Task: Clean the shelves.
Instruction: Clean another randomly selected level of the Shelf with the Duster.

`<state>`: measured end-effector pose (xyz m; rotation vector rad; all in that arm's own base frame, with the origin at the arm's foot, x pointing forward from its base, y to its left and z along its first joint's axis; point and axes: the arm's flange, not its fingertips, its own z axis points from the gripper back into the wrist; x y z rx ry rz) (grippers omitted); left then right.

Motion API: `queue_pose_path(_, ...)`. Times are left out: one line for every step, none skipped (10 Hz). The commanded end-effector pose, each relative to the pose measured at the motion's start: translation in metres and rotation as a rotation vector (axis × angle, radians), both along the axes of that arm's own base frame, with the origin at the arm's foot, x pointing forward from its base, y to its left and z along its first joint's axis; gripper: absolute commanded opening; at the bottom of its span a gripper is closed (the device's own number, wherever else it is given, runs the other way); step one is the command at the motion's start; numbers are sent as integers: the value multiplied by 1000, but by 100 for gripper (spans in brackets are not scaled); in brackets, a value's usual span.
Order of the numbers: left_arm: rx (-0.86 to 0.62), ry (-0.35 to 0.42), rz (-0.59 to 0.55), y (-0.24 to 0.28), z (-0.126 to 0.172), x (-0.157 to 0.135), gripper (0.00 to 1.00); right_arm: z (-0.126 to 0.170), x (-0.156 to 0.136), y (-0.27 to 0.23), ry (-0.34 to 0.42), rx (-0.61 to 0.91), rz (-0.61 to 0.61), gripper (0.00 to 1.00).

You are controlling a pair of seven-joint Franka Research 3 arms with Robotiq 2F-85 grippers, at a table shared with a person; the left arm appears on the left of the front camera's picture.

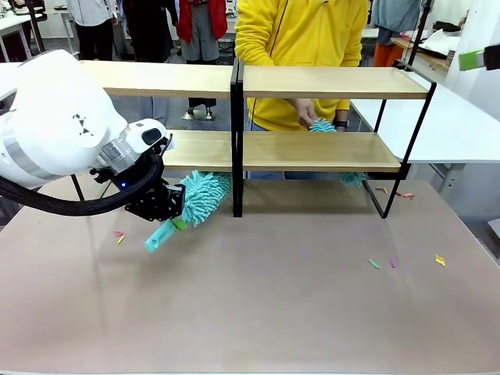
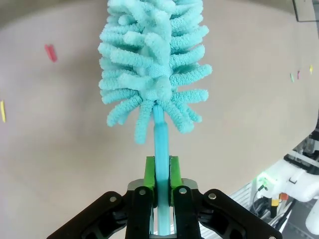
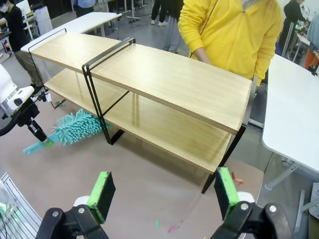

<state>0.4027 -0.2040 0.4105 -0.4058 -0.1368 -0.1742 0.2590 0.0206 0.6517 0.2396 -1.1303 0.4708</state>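
Plainly, the left gripper (image 2: 159, 172) is clamped on the thin handle of a teal duster (image 2: 152, 69), whose fluffy head lies low under the front edge of the shelves (image 1: 312, 82), close beside the black centre post (image 1: 237, 141). The right gripper (image 3: 163, 191) hangs with jaws wide apart, holding nothing. A sideways sweep could snag the fibres on that post, or twist the slim handle between the pads (image 2: 149, 174). No readable brand or writing shows

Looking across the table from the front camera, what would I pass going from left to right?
White left arm → left gripper, jaws shut on the handle → teal duster's fluffy head → shelves' black centre post → person's hand → far-right yellow scrap.
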Motion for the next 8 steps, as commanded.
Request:
queue_pose_path(31, -12, 84, -10, -7, 21, 12, -1, 1, 0, -2, 9, 5, 100)
queue_pose_path(9, 11, 132, -13, -13, 31, 12, -1, 1, 0, -2, 9, 5, 100)
queue_pose_path(27, 3, 168, -15, -17, 35, 12, -1, 1, 0, -2, 9, 5, 100)
queue_pose_path(45, 6, 190, -14, -21, 36, 12, -1, 1, 0, -2, 9, 5, 100)
queue_pose_path(66, 29, 204, -8, -21, 33, 12, -1, 1, 0, -2, 9, 5, 100)
queue_pose_path(73, 56, 229, 1, -21, 28, 12, -1, 1, 0, -2, 9, 5, 100)
queue_pose_path(74, 71, 274, 9, -22, 19, 12, -1, 1, 0, -2, 9, 5, 100)
queue_pose_path(76, 89, 309, 16, -23, 10, 12, -1, 1, 0, -2, 9, 5, 100)
